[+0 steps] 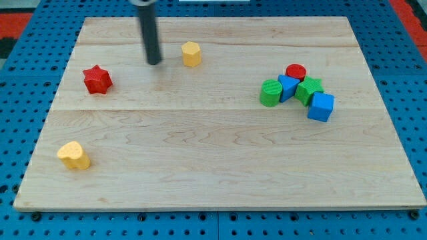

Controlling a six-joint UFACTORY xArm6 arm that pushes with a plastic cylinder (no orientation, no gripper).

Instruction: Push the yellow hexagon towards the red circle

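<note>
Camera view: yellow hexagon (191, 54) right of my tip (155, 63)

Rod (149, 30) cut off at view's top, upper part blurred. Red circle (296, 71) partly hidden behind blue block (288, 87) & green star (309, 89).

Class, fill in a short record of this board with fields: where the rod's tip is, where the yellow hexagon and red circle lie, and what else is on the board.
tip: my tip lies to the view's left of the yellow hexagon, apart from it
target: red circle, view's right, atop a cluster
cluster: green cylinder, blue block, green star, blue cube
others: red star, yellow heart
</note>
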